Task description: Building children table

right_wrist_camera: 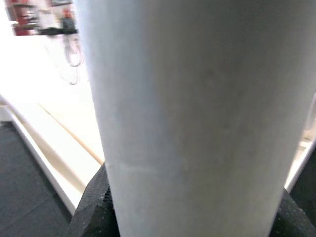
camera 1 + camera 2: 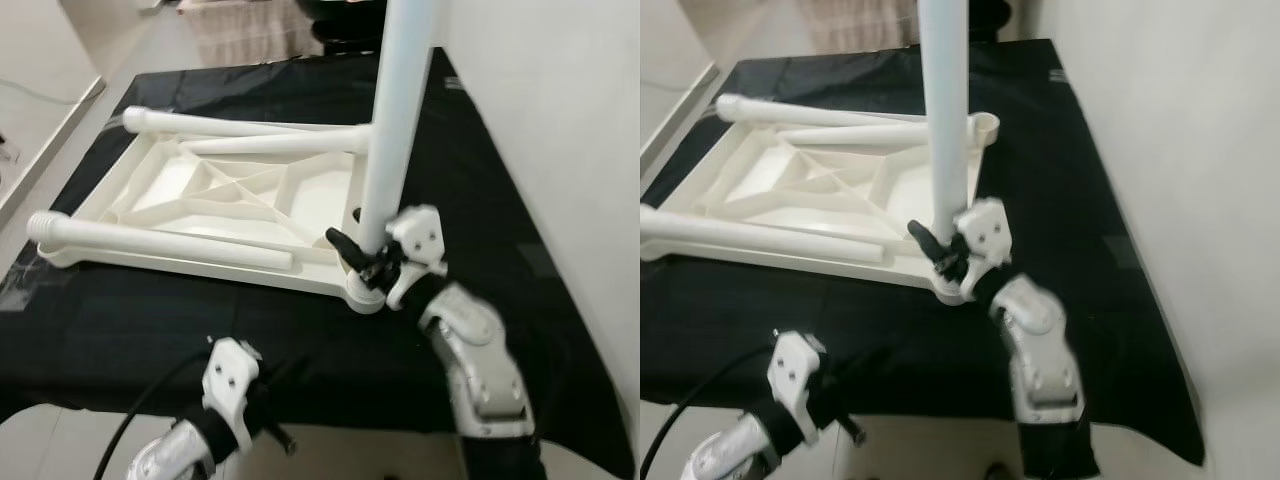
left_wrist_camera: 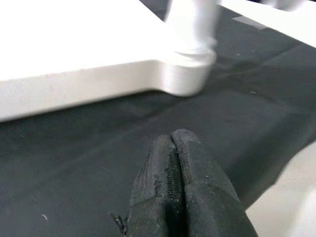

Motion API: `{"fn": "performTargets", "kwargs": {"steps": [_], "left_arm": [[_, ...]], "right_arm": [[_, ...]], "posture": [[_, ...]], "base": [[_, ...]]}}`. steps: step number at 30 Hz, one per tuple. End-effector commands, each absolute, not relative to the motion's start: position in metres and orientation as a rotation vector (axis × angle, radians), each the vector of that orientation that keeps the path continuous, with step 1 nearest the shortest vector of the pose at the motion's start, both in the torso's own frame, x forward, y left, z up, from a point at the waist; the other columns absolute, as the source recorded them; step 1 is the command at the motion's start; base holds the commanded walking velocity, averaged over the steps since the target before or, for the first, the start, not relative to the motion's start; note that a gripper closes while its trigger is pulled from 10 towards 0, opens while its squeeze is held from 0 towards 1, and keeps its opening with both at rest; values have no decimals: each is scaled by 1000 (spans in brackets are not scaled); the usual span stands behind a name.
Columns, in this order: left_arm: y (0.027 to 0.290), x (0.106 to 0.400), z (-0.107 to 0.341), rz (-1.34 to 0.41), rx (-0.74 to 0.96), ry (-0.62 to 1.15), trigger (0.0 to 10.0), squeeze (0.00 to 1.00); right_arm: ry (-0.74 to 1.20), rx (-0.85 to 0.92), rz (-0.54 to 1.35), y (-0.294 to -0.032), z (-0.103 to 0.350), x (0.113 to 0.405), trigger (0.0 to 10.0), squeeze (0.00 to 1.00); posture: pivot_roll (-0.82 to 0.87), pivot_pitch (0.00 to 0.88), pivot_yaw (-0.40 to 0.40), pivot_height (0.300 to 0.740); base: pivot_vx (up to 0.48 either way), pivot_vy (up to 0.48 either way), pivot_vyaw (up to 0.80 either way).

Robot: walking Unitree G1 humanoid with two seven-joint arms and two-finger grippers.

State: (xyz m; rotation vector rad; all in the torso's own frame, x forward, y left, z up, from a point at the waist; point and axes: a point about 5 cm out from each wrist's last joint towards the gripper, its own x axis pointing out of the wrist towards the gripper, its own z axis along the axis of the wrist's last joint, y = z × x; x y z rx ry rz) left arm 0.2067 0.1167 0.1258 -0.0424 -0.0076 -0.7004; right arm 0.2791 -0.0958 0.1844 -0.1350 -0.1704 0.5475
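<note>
The right claw [image 2: 368, 262] is gripping the upright leg [image 2: 395, 120] low near its socket; the plastic looks stiff, light and slippery. The left claw [image 3: 173, 163] is hanging closed, empty.

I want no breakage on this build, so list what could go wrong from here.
The right gripper holds the upright leg only near its base, so the tall leg could lean and bind in the corner socket. The left gripper hangs off the tabletop, so the upside-down top may slide on the black cloth.
</note>
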Motion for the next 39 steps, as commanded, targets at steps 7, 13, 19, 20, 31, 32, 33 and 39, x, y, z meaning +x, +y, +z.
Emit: {"fn": "performTargets", "kwargs": {"steps": [7,13,19,20,31,32,33,39], "left_arm": [[114,220,118,-701,-43,-2,10000,0],[116,226,116,-665,-41,-14,10000,0],[114,229,115,-671,-35,-19,10000,0],[113,229,116,-672,-34,-21,10000,0],[111,216,118,-669,-30,-28,10000,0],[111,214,118,-670,-30,-27,10000,0],[111,213,118,-671,-30,-25,10000,0],[112,207,119,-676,-32,-16,10000,0]], "right_arm": [[128,-134,508,-97,128,297,7333,0],[52,-32,607,-88,152,300,10000,1000],[-63,-152,1005,-95,184,311,10000,0],[-61,-187,1069,-98,187,316,10000,0],[-29,-196,1274,-100,211,351,3725,0],[-32,-194,1288,-100,213,352,3725,0],[-34,-193,1296,-101,214,354,1294,0],[-26,-171,1340,-110,216,358,0,0]], "posture": [[-19,158,47,740],[-10,139,38,740],[11,137,27,740],[18,143,25,740],[77,193,17,740],[82,198,18,740],[85,202,20,740],[93,226,30,740]], "base": [[0,0,0],[0,0,0],[0,0,0],[0,0,0],[0,0,0],[0,0,0],[0,0,0],[0,0,0]]}}
